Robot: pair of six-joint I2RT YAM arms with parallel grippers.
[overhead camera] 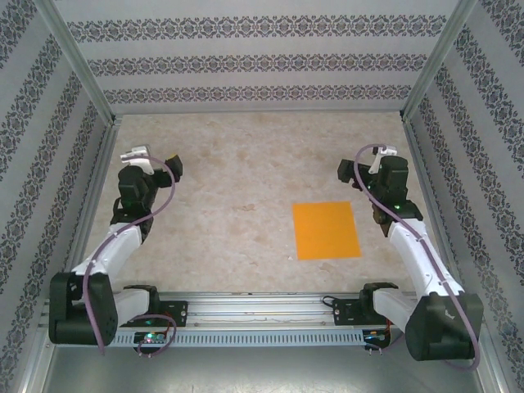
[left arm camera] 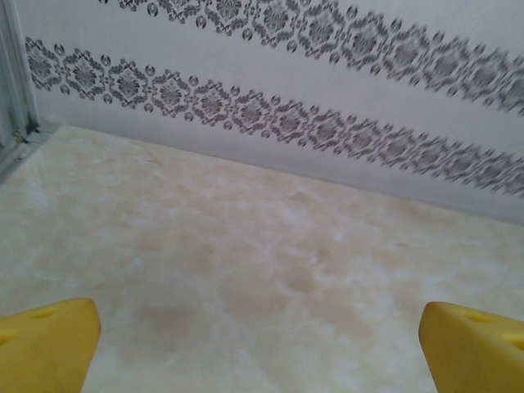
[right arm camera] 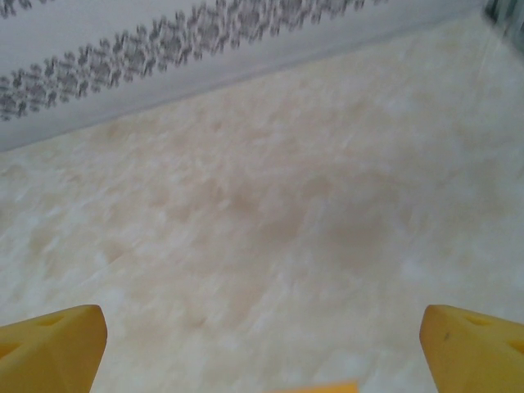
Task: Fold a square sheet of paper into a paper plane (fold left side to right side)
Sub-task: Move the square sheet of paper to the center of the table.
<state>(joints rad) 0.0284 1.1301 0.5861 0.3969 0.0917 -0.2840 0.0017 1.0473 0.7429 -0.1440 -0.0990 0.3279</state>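
- Top external view: the square sheet of paper [overhead camera: 327, 230] lies flat and unfolded on the counter [overhead camera: 237, 155], about 4 o'clock from its middle.
- My left pincer [overhead camera: 172, 167] and right pincer [overhead camera: 347, 172] are both wide open and hold nothing.
- The right one hovers at 1 o'clock from the sheet, apart from it.
- By my judgement no fold is made yet; all the folding is left.
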